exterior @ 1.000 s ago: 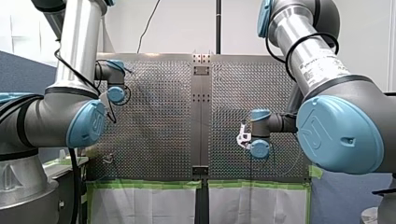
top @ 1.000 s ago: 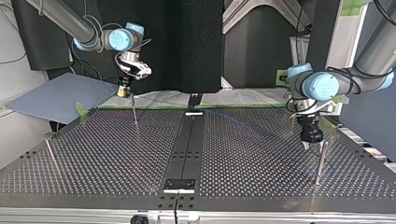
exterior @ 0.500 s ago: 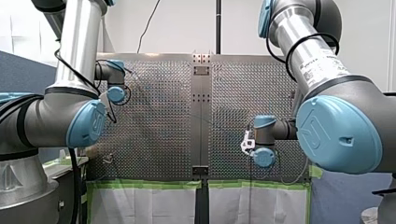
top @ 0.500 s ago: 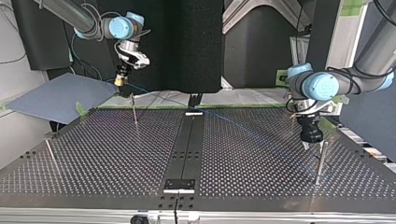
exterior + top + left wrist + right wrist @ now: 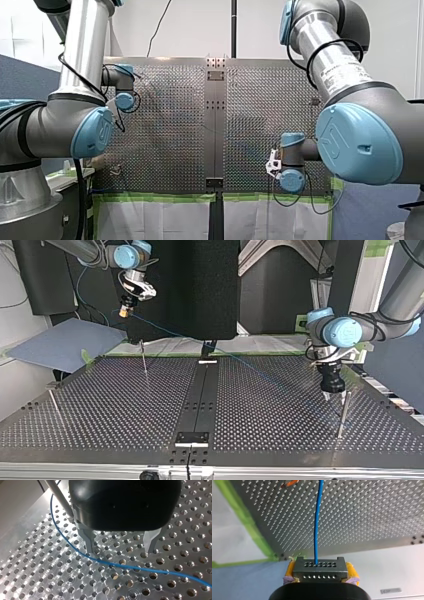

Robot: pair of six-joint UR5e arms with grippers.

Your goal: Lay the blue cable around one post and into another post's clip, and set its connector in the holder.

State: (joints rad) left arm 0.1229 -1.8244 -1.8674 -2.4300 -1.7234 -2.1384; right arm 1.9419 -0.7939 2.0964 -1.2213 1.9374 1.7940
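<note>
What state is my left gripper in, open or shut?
Open. In the left wrist view the left gripper has its fingers wide apart, and the blue cable runs past their tips unclamped.

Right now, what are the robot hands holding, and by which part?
My right gripper holds the blue cable by its connector, pinched at the sides. My left gripper is open, holding nothing.

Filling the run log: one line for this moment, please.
right tool: shut on connector | blue cable: spans table | left tool: open beside post, over cable
</note>
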